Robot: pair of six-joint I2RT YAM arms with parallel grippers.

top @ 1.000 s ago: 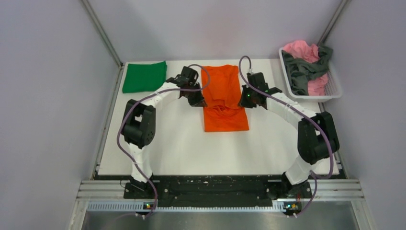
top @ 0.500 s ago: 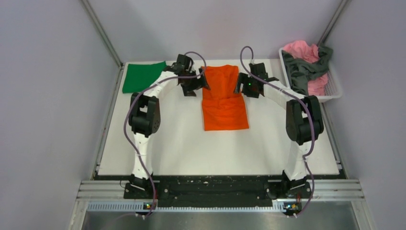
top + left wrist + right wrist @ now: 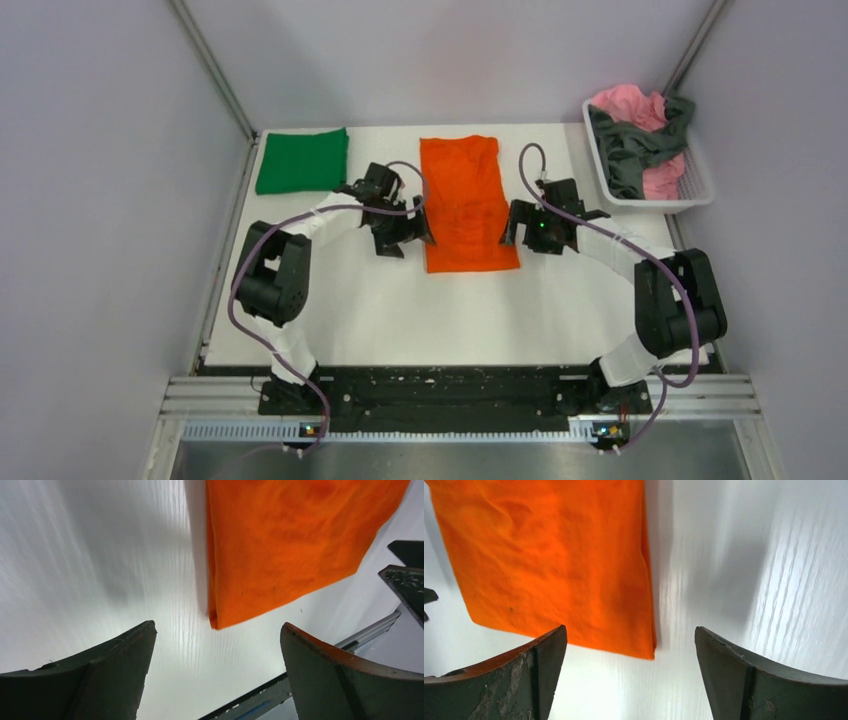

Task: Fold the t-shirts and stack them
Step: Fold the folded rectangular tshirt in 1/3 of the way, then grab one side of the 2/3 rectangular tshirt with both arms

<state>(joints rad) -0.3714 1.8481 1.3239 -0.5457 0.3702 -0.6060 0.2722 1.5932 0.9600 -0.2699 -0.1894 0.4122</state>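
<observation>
Orange shirt lies flat on the white table, folded into a long narrow rectangle whose length runs away from the arms. Its cloth is bright and plain, lightly creased in the middle, with doubled layers showing along both long edges. It sits in the far half of the table, midway between left and right. The left pincer hangs just beside the shirt's left edge, close to the near corner. Its fingers stand wide apart with nothing between them, and that corner shows just ahead of the gap in its wrist view. The right pincer mirrors it at the right edge. Its fingers are likewise spread and empty, and the near right corner lies just ahead of them. Neither pincer touches the cloth as far as the views show. A green shirt rests folded into a neat rectangle at the far left corner of the table, well apart from the orange one. At the far right a white basket holds a pink shirt and a grey shirt, both crumpled and tangled, with the grey draped over the pink.
</observation>
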